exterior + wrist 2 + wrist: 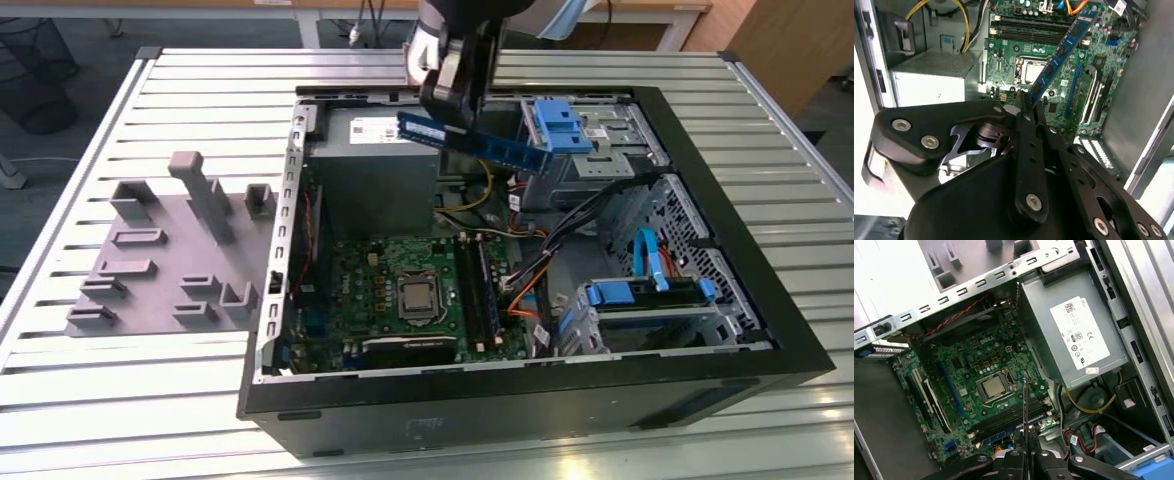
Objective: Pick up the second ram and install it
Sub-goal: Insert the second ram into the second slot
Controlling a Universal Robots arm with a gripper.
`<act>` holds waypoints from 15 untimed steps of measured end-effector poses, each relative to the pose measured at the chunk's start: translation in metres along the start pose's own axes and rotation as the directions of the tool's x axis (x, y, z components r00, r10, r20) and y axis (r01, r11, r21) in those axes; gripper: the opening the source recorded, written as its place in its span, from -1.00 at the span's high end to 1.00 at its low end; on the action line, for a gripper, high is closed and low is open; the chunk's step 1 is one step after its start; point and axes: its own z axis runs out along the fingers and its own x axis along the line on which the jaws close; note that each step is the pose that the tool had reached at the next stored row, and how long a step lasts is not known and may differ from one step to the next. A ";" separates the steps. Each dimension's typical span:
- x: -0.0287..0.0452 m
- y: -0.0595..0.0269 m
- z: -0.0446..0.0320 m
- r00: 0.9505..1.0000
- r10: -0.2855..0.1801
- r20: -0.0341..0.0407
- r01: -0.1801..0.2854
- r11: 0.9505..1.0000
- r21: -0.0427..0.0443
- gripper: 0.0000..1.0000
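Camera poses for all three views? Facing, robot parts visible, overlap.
Exterior view: off-arm, above, looking down into the open PC case; hand grips the RAM stick.
First wrist view: wrist-mounted, facing the motherboard past the hand; stick edge-on.
Second wrist view: wrist-mounted, same motherboard past the hand; stick's face shows.
Shared: all show stick, motherboard.

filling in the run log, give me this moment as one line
tool: shut on second ram | second ram: tilted, raised over open case | motherboard: below, ram not seated

A workshop or lab: an opened computer case (534, 410) sits on a slatted aluminium workbench (134, 400).
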 end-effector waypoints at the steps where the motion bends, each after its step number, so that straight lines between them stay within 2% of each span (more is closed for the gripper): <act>1: 0.0000 0.0000 0.0001 1.000 0.018 0.000 -0.018 1.000 0.000 0.72; 4: 0.0000 0.0000 0.0004 0.997 0.072 -0.001 -0.072 0.997 0.001 0.72; 7: 0.0000 0.0000 0.0007 0.992 0.125 -0.001 -0.125 0.992 0.003 0.72; 11: 0.0000 0.0000 0.0011 0.981 0.192 -0.002 -0.192 0.981 0.004 0.72; 15: -0.0002 0.0001 0.0015 0.968 0.251 -0.002 -0.251 0.968 0.005 0.72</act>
